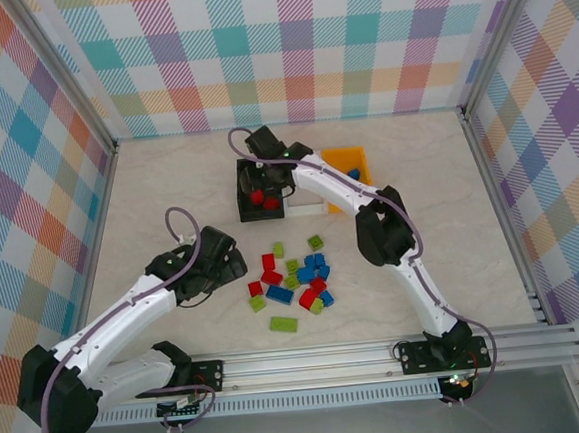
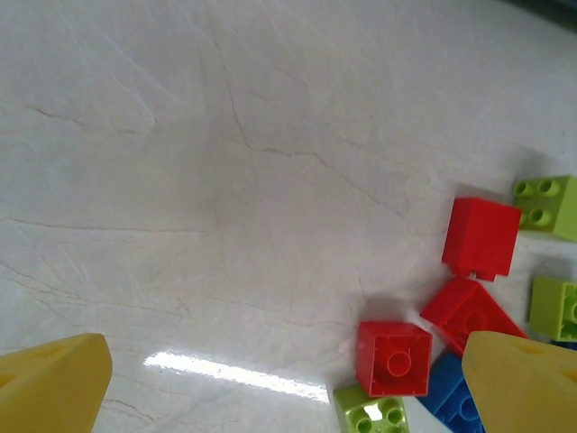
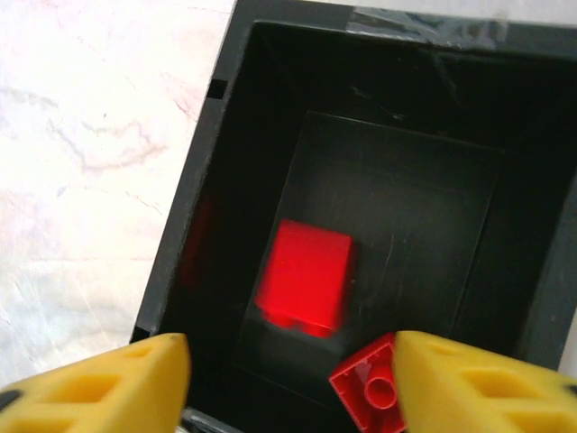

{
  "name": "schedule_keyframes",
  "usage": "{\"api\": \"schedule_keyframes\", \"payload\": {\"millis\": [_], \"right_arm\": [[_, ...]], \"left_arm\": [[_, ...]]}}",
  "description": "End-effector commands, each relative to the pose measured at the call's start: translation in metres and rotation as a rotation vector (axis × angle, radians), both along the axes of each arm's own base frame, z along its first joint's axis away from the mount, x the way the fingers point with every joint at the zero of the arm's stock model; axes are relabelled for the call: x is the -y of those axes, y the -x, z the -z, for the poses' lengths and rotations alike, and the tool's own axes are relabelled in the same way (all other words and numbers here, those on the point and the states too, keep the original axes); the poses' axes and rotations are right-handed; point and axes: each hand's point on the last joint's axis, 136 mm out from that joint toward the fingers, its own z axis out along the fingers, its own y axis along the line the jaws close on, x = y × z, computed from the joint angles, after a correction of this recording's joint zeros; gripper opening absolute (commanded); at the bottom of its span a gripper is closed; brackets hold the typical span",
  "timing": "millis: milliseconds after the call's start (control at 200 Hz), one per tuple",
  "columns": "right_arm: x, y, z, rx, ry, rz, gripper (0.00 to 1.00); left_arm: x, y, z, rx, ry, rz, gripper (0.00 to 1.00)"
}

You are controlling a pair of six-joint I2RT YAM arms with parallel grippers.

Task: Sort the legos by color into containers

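Note:
My right gripper [image 1: 258, 169] hangs open over the black container [image 1: 243, 212]. In the right wrist view its yellow fingers [image 3: 99, 379] stand wide apart above the black container [image 3: 203, 189]. A blurred red lego [image 3: 305, 275] is in the bin between them, and a second red lego [image 3: 370, 392] shows, hollow side up, against the right finger. The white container [image 1: 307, 208] and the orange container [image 1: 345, 157] adjoin the black one; something blue [image 1: 353, 174] lies in the orange. My left gripper [image 1: 228, 261] is open with nothing between its fingers, just left of the loose legos [image 1: 295, 281]. Its view shows a red lego [image 2: 392, 358] and a green one [image 2: 370, 415] near its right finger [image 2: 527, 383].
The loose pile of red, blue and lime green bricks lies mid-table; a long green brick [image 1: 284, 323] sits nearest the front rail [image 1: 381, 355]. Checked walls enclose the table on three sides. Bare tabletop [image 2: 225, 180] stretches left of the pile.

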Motion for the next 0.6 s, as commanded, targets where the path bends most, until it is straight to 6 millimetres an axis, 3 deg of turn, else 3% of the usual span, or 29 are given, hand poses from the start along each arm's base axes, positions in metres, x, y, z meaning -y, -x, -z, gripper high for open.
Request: {"api": "schedule_keyframes", "payload": {"millis": [0, 105, 245, 485, 600], "right_arm": [[0.003, -0.003, -0.041, 0.056, -0.022, -0.001, 0.69], [0.006, 0.003, -0.069, 0.091, -0.05, -0.005, 0.68], [0.025, 0.026, -0.088, 0.124, -0.092, 0.0, 0.65], [0.075, 0.077, -0.07, 0.102, -0.075, 0.031, 0.62], [0.095, 0.091, -0.066, 0.098, -0.075, 0.062, 0.62]], "left_arm": [[0.009, 0.004, 0.012, -0.052, 0.03, 0.049, 1.0], [0.018, 0.003, 0.018, -0.068, 0.056, 0.076, 1.0], [0.033, -0.004, 0.023, -0.078, 0.085, 0.115, 0.96], [0.063, -0.022, 0.04, -0.147, 0.042, 0.206, 0.9], [0.069, -0.032, 0.048, -0.171, -0.015, 0.219, 0.86]]}}
